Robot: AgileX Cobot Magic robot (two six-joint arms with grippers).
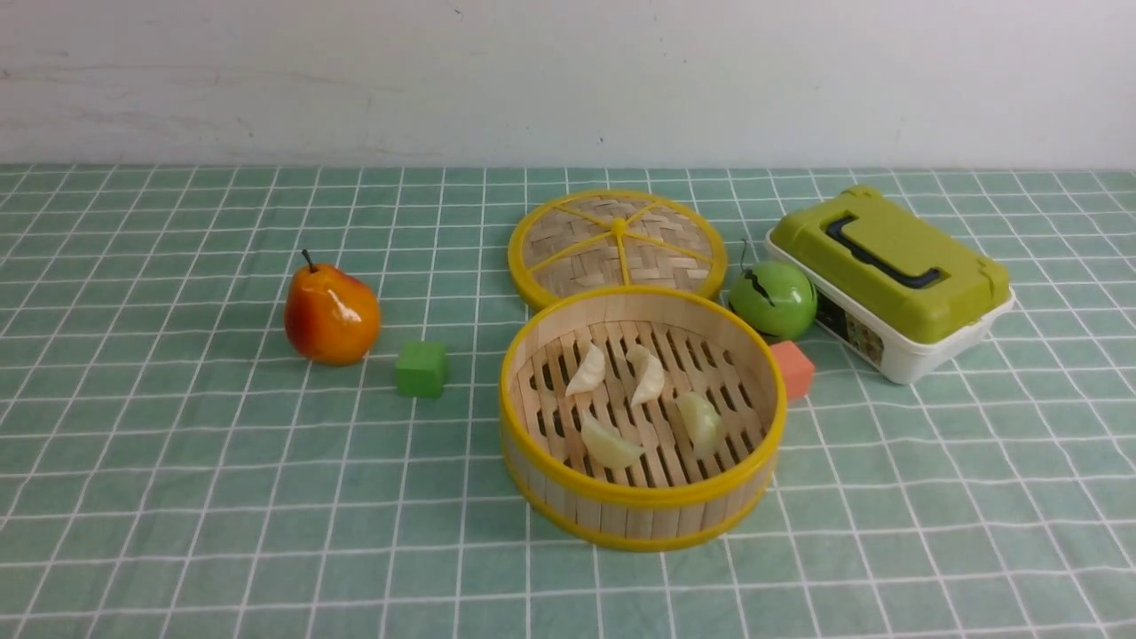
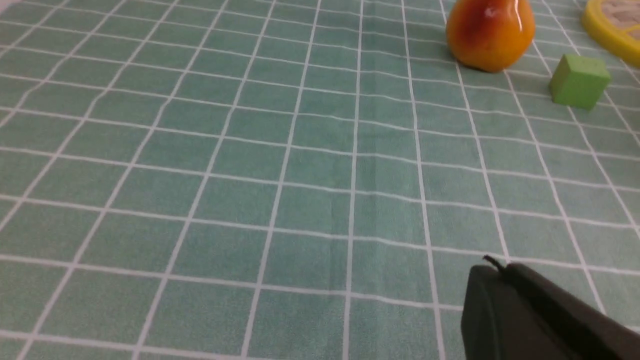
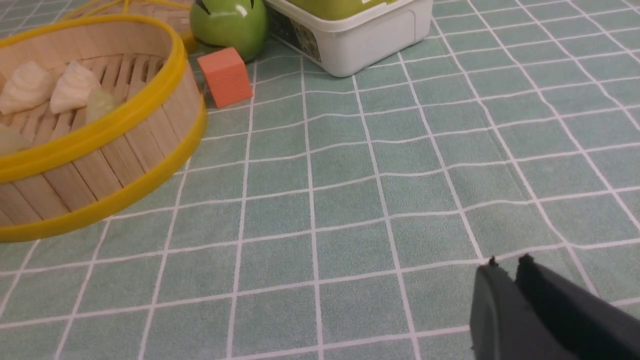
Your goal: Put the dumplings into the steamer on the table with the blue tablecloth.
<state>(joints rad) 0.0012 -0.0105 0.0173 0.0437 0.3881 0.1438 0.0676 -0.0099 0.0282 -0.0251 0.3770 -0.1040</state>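
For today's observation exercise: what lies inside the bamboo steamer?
Four dumplings lie on the slatted floor of the steamer, apart from each other. The near wall hides a strip of floor behind it, so that part cannot be checked.

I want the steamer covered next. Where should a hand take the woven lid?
Judging by its pose, grip the lid at its yellow rim on the far-left arc, from above. It lies flat; the steamer hides its near edge and the green apple crowds its right.

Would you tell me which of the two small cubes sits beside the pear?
The green cube; it sits just right of the pear, whereas the orange cube lies by the steamer.
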